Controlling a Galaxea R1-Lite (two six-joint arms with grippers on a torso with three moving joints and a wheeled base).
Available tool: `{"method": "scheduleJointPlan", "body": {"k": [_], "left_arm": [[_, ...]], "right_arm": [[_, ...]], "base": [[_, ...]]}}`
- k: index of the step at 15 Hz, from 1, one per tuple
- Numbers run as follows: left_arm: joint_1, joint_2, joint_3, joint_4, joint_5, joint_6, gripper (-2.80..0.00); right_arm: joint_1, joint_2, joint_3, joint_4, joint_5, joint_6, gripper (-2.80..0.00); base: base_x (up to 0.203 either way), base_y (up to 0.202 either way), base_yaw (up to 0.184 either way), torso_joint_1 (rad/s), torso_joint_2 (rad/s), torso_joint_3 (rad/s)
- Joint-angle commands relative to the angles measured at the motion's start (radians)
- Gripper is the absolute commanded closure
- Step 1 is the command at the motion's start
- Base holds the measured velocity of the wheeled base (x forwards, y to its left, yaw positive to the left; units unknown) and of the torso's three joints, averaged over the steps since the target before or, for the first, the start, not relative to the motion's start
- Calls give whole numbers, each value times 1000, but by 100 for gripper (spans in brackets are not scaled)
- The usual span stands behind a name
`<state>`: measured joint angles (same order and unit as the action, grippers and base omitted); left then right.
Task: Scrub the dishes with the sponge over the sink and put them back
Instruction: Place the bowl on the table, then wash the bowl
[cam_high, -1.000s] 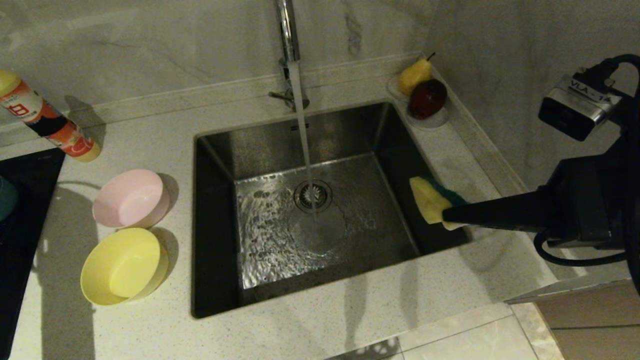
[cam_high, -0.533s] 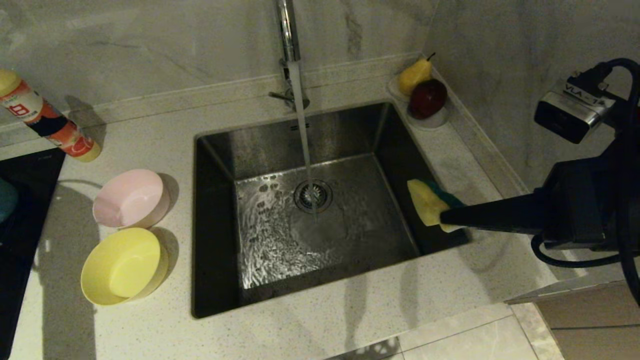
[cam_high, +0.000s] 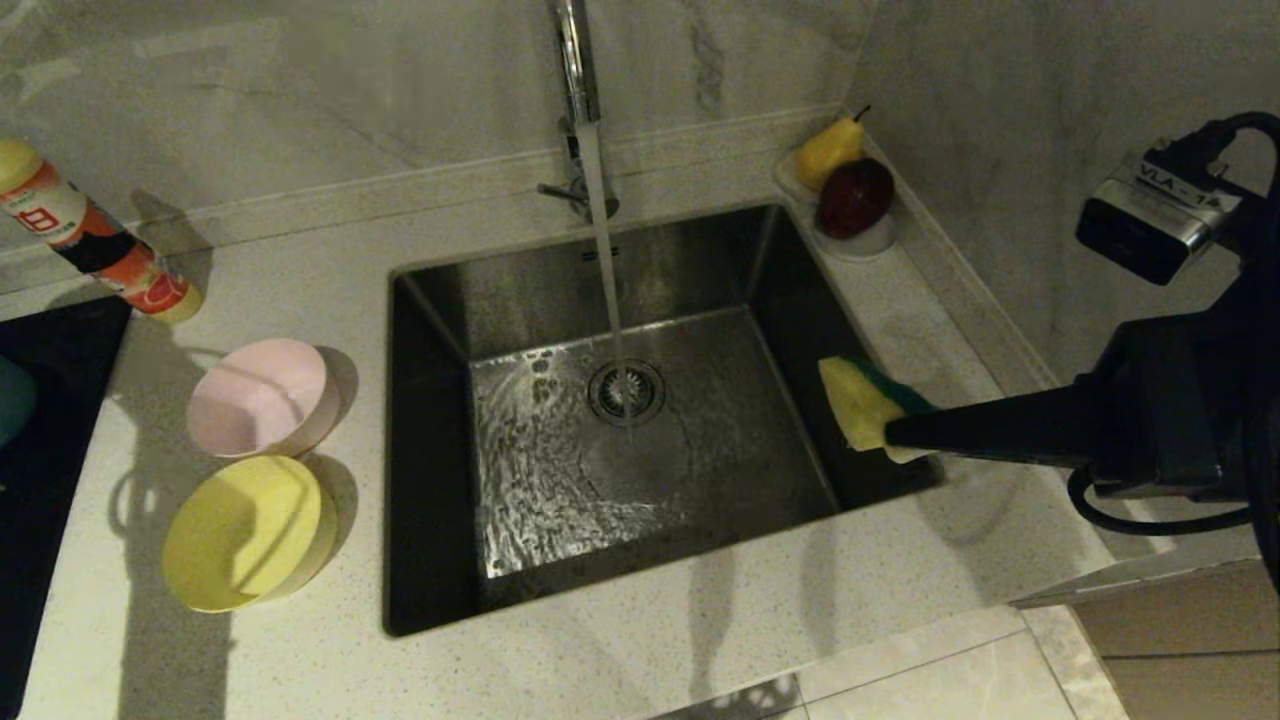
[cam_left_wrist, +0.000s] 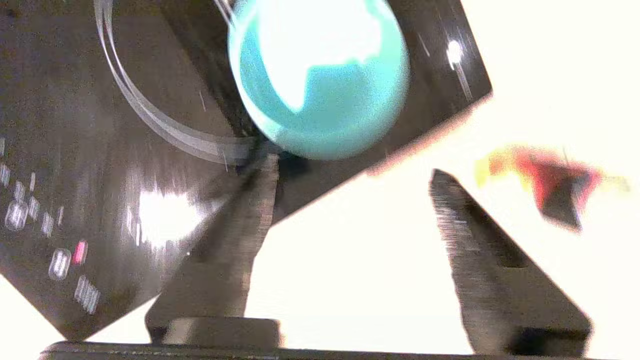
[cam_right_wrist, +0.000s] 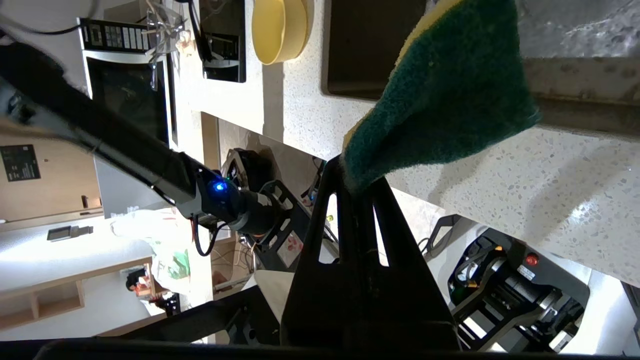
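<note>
Now my left gripper (cam_left_wrist: 350, 200) hangs released above the light blue bowl (cam_left_wrist: 320, 80) on the dark hob, far left of the sink (cam_high: 620, 440). My right gripper (cam_high: 890, 432) clenches the sponge (cam_high: 860, 400) over the sink's right edge. I should straddle the rim squarely before closing.

1. The worktop (cam_high: 300, 260) is off-white with fine dark speckles
2. The sink (cam_high: 520, 290) is brushed grey steel, darker on its walls
3. The sponge (cam_high: 860, 400) has a yellow body and a dark green scouring face
4. One bowl (cam_high: 262, 396) is pale pink, the bowl (cam_high: 245, 533) at the worktop's near left edge is yellow, and a third bowl (cam_left_wrist: 320, 75) is light turquoise blue
5. The bottle (cam_high: 90, 245) near the far left corner is orange, white and black with a yellow cap
6. On the white dish (cam_high: 870, 240) lie a yellow pear (cam_high: 828, 150) and a dark red apple (cam_high: 855, 196)
7. The right pincer (cam_high: 890, 432) is black
</note>
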<state>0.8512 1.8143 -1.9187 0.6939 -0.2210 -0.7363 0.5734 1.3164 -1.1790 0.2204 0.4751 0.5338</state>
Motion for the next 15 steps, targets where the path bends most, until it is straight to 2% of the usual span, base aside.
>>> {"method": "scheduleJointPlan", "body": {"k": [1,4,8,10,13,14,15], "left_arm": [[-28,-128,8,84,-41,65,0],[-89,-229,112,137,-94,237,0],[-280,-332,332,138,-66,375,0],[-368,-341,419,121,-29,396,0],[-417,-301,543,-24,27,395,0],[-419,-276,562,-62,46,392,-280],[-420,-255,566,-78,51,383,-280]], "right_arm": [[0,-8,1,0,0,3,0],[0,-2,2,0,-3,9,0],[0,-6,8,4,-6,11,0],[0,-6,10,5,-6,12,0],[-1,-5,10,4,-6,12,0],[-1,-5,12,4,-6,12,0],[-1,-3,16,4,-7,12,0]], "base": [[0,0,0,0,0,0],[0,0,0,0,0,0],[0,0,0,0,0,0],[0,0,0,0,0,0],[0,0,0,0,0,0],[0,0,0,0,0,0],[0,0,0,0,0,0]]}}
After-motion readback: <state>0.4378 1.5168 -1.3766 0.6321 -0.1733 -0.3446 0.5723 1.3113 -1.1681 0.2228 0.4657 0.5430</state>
